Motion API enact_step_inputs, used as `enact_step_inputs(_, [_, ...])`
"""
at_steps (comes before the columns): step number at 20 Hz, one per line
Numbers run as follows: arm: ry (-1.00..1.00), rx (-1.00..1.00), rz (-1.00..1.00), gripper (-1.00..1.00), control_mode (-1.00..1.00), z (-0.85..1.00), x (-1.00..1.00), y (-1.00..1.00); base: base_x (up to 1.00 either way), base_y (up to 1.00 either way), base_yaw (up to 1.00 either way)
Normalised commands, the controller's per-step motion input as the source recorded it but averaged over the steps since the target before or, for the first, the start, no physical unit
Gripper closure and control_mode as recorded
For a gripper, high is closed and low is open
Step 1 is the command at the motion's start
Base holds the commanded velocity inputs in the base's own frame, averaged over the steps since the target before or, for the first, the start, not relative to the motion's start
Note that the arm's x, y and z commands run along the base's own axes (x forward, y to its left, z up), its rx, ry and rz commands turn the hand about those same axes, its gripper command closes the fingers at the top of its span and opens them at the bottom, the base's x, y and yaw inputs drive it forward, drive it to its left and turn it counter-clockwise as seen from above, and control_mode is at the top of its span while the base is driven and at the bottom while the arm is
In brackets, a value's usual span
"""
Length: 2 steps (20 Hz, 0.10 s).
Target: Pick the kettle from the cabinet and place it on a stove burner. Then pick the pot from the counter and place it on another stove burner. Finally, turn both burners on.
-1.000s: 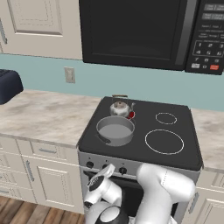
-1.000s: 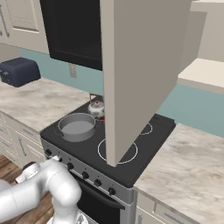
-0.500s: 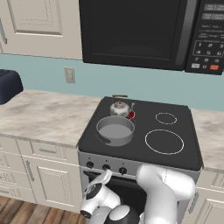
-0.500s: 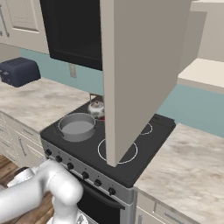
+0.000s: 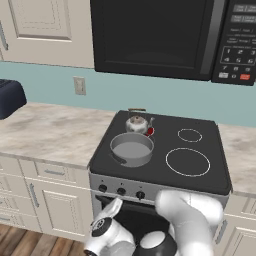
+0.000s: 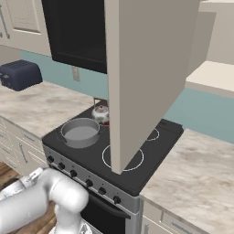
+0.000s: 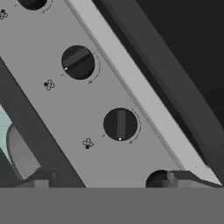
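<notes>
Tabletop (image 5: 55,132) left of the cooktop holds a dark blue toaster. Pot (image 5: 132,149) sits on the front-left burner; kettle (image 5: 137,123) just behind it — upright, spout right. Right burners (image 5: 187,161) free. Tool (image 7: 103,181) released, facing the knobs (image 7: 120,124).

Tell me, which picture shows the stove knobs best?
The hand view: the knobs look big, with their pointer marks clear. The left base view shows small dark knobs under the pot; the right base view shows a tiny row.
</notes>
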Motion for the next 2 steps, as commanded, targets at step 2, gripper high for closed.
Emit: enact_step_inputs(2, [0.0,-0.07,0.0,-1.0,-1.0,0.28,-0.31,0.29,0.0,0.0,0.0])
